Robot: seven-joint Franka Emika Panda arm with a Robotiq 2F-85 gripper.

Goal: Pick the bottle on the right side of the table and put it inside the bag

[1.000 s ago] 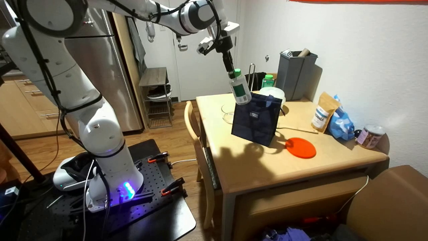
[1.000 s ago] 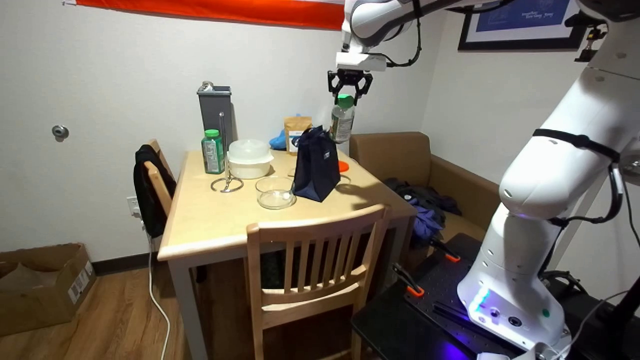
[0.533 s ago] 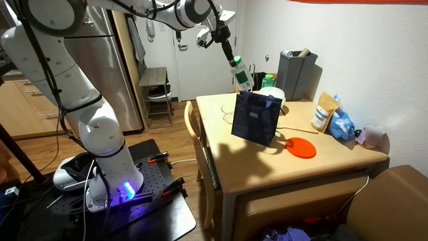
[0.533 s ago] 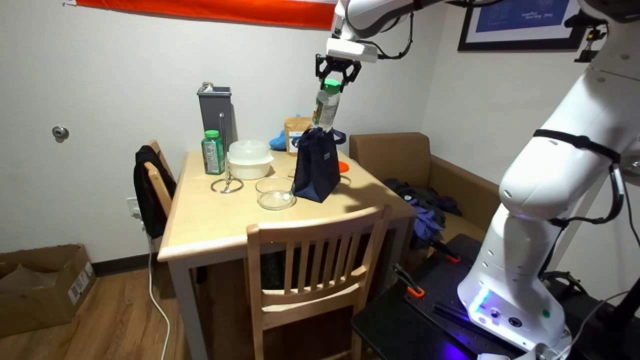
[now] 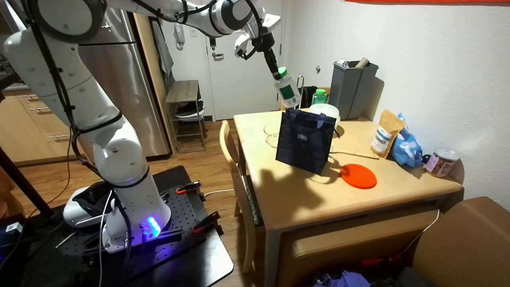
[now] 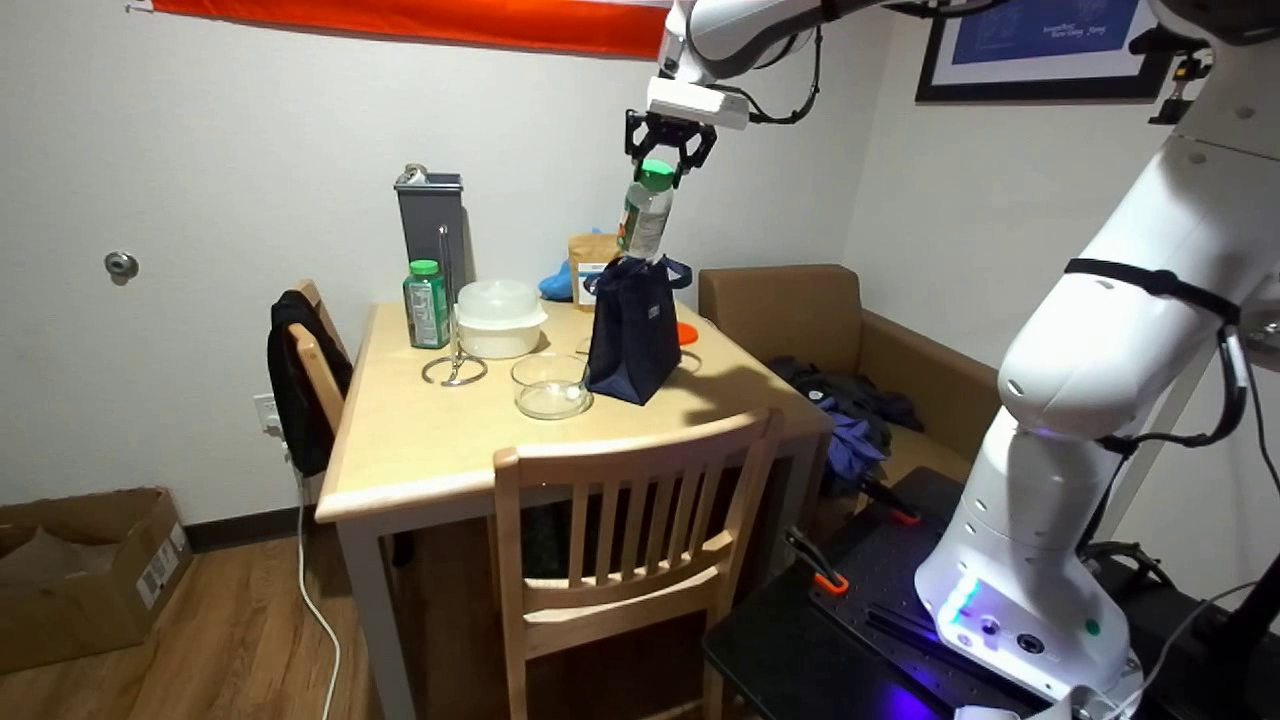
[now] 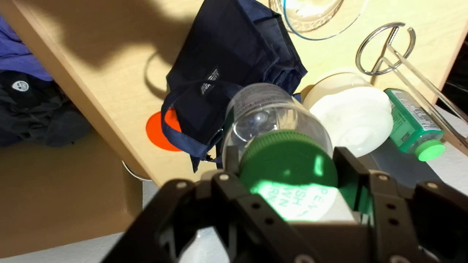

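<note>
Gripper (image 6: 657, 181) clenched on cap (image 7: 289, 157) of bottle (image 6: 646, 220), hanging tilted near top of bag (image 6: 635, 335). Risk: lowered slanted, bottle could snag handle (image 7: 184, 142), tip bag over.

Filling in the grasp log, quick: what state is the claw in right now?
Claw: closed, holding the green-capped bottle by its upper end.

In the wrist view, the 2 fingers (image 7: 349, 164) hold a bottle (image 7: 281, 146) by its green cap. Its clear body points away from them and covers part of the navy bag (image 7: 226, 54), which is on the table (image 7: 128, 95) ahead. Left of the fingers lies 1 orange-red disc (image 7: 157, 133); past their right side, a white container (image 7: 353, 117), a green container (image 7: 404, 124) and a metal stand (image 7: 415, 71).
</note>
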